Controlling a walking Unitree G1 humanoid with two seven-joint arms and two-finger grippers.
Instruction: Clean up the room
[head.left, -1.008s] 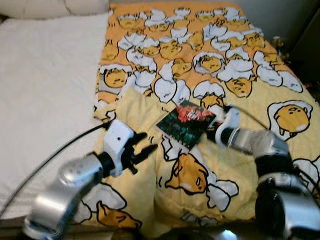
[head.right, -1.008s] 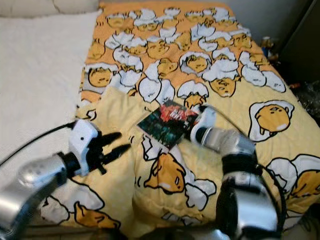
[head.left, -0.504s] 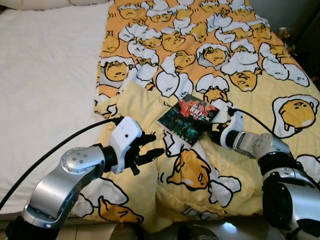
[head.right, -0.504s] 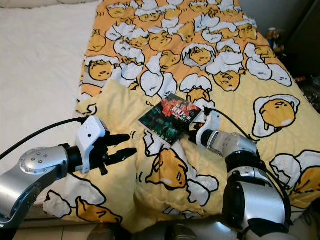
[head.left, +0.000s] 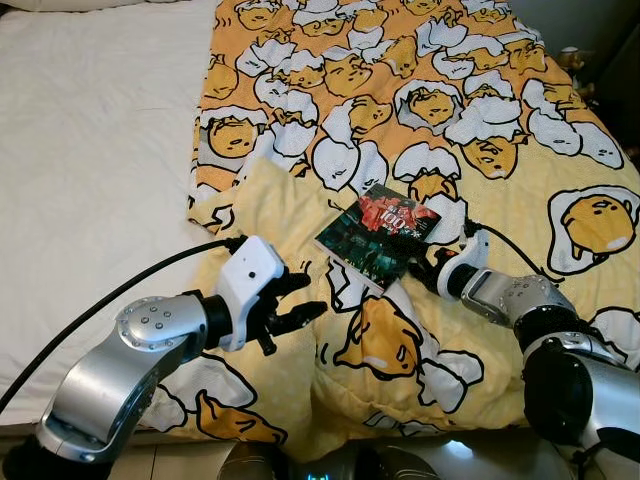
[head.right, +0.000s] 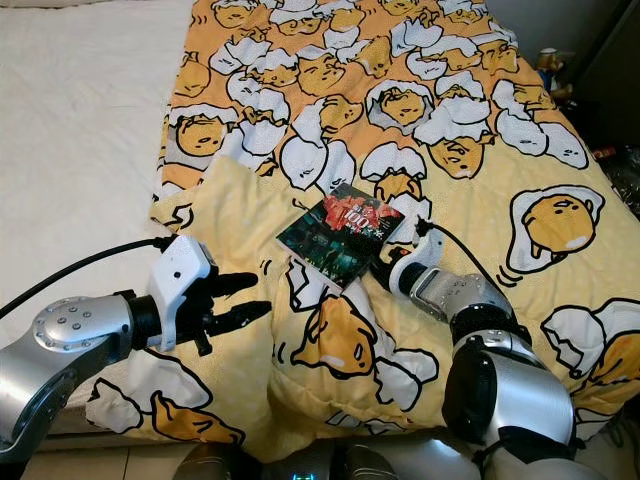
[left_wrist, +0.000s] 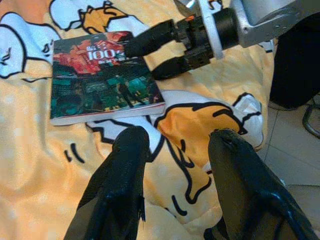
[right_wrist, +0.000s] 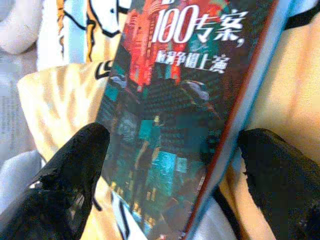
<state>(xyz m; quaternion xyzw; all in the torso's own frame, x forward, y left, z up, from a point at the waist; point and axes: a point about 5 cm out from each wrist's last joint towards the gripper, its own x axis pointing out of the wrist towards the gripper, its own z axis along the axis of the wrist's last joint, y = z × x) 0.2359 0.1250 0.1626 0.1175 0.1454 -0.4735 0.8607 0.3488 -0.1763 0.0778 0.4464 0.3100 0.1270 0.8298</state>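
Observation:
A book (head.left: 377, 236) with a dark red-and-teal cover lies flat on the yellow egg-print blanket (head.left: 430, 90) on the bed. My right gripper (head.left: 427, 272) is open at the book's near right edge. In the right wrist view one of its black fingers (right_wrist: 75, 185) lies over the cover side and the other finger beyond the spine, with the book (right_wrist: 170, 125) between them. My left gripper (head.left: 305, 298) hovers open over the blanket, a hand's width to the left of the book. In the left wrist view it (left_wrist: 177, 135) points at the blanket beside the book.
The blanket bunches into a raised fold (head.left: 270, 200) just left of the book. A bare white sheet (head.left: 90, 150) covers the bed's left half. Dark furniture (head.right: 610, 60) stands at the far right. The bed's front edge and floor (head.left: 200, 460) lie just below my arms.
The head camera has tilted down, so the whole scene sits differently in the picture. Both grippers hold about the same places beside the book, still open.

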